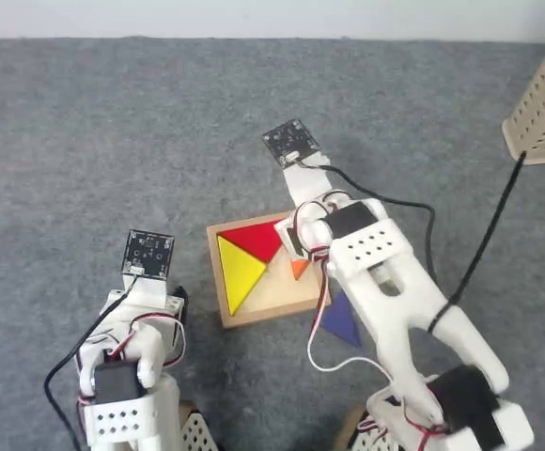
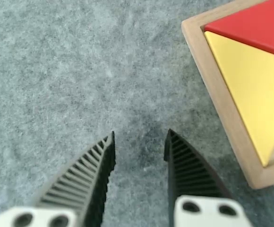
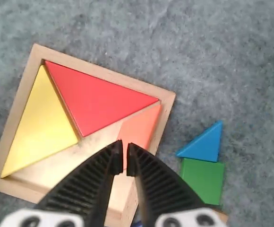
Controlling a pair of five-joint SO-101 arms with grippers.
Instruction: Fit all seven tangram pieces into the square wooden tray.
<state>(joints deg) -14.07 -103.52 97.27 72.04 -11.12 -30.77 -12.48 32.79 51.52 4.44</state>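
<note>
Tray (image 3: 22, 101) beneath closed right hand (image 3: 123, 153).

From where I stand, the square wooden tray (image 1: 254, 317) lies on the grey felt worktop (image 1: 85, 141), right of the left arm and partly under the right one. In the tray, the yellow triangle (image 1: 240, 272) sits at the left. The red triangle (image 1: 254, 240) is behind it, edge to edge. The orange parallelogram (image 1: 299, 269) lies against the red one. Outside the tray's wall, a blue triangle (image 3: 204, 144) lies just beside a green square (image 3: 202, 179).

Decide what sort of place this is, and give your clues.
Probably a tabletop robotics workspace, perhaps a lab bench: a grey carpet-like surface, a left arm and right arm side by side, and a wooden tray holding a red piece and a yellow piece.
</note>
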